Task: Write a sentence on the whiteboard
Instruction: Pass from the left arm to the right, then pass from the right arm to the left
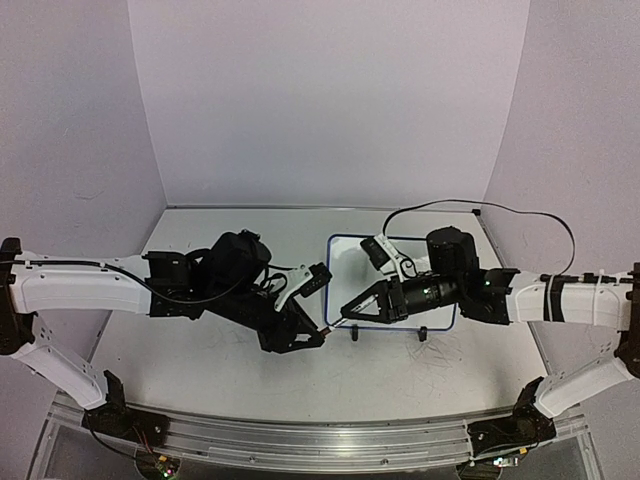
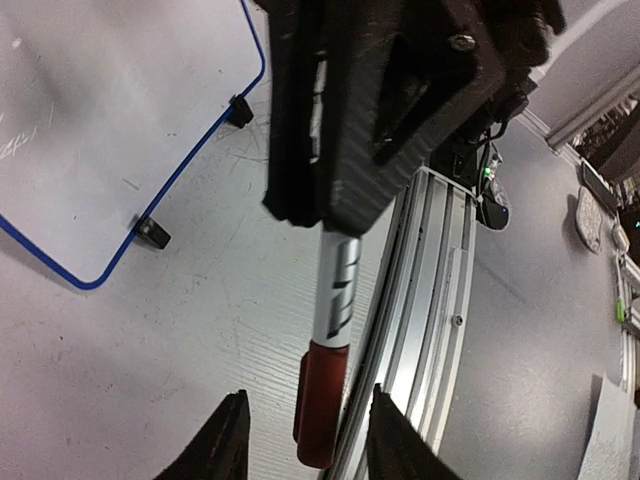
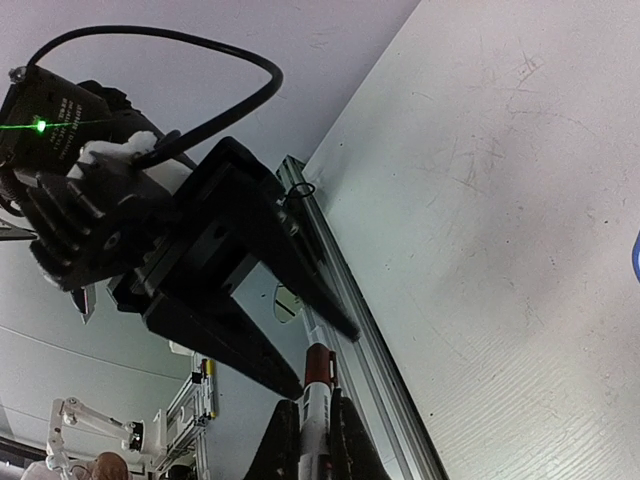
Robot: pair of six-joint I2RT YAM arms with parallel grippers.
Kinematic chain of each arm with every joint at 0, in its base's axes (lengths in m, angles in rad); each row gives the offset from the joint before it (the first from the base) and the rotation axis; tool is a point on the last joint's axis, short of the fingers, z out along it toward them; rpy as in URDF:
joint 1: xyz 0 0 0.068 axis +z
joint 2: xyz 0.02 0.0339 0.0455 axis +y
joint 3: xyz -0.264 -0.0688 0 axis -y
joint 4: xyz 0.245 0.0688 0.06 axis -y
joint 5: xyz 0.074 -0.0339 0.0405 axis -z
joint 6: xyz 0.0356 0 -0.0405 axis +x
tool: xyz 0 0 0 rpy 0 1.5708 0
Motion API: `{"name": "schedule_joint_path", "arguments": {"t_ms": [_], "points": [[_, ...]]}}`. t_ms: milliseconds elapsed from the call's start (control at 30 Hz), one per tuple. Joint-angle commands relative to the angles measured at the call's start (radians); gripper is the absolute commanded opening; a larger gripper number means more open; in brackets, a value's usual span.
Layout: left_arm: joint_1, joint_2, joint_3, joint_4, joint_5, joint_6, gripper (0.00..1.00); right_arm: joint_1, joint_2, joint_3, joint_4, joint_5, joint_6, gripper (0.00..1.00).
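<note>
Centrally, above the surface [image 1: 190, 360], the 2 arms met over a marker [image 2: 335, 290]. Right gripper [image 3: 310, 440]: jaws clenched on the marker's barrel. Left gripper [image 2: 305, 440]: jaws parted either side of the red end, probably the cap, gripping nothing. The whiteboard [image 1: 345, 262] lay flat just beyond the meeting point, partly under the right arm; no sentence was legible on it. Judged step: uncapping or handover. Done well, the left jaws would close squarely on the red end and pull along the barrel's axis.
</note>
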Motion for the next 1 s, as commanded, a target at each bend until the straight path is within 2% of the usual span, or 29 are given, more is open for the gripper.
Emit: {"name": "schedule_joint_path", "arguments": {"t_ms": [0, 100, 200, 467, 633, 700, 733, 800, 867, 967], "points": [[-0.002, 0.003, 0.036, 0.043, -0.007, -0.031, 0.46, -0.002, -0.046, -0.008, 0.058, 0.015, 0.0, 0.0], [-0.002, 0.007, 0.035, 0.06, -0.003, -0.036, 0.44, -0.002, -0.043, -0.008, 0.058, 0.011, -0.001, 0.0], [-0.002, 0.0, 0.029, 0.066, -0.021, -0.03, 0.32, -0.002, -0.04, -0.01, 0.058, 0.001, 0.001, 0.0], [-0.002, 0.029, 0.044, 0.066, -0.008, -0.008, 0.27, -0.001, -0.074, -0.02, 0.056, -0.011, 0.017, 0.0], [-0.002, 0.038, 0.063, 0.062, -0.019, 0.037, 0.12, -0.002, -0.081, -0.011, 0.016, -0.018, 0.0, 0.06], [-0.002, 0.037, 0.068, 0.056, -0.027, 0.061, 0.03, -0.002, -0.079, -0.011, 0.001, -0.03, -0.006, 0.11], [-0.002, 0.036, 0.072, 0.048, -0.037, 0.075, 0.0, -0.002, -0.079, -0.01, -0.004, -0.036, -0.009, 0.18], [-0.002, 0.034, 0.081, 0.026, -0.054, 0.111, 0.0, -0.002, -0.074, 0.001, -0.038, -0.049, -0.025, 0.31], [-0.002, 0.034, 0.094, -0.001, -0.063, 0.15, 0.0, -0.001, -0.066, 0.019, -0.092, -0.061, -0.051, 0.4], [-0.002, 0.043, 0.122, -0.046, -0.057, 0.205, 0.0, -0.002, -0.047, 0.047, -0.146, -0.092, -0.085, 0.46]]}}
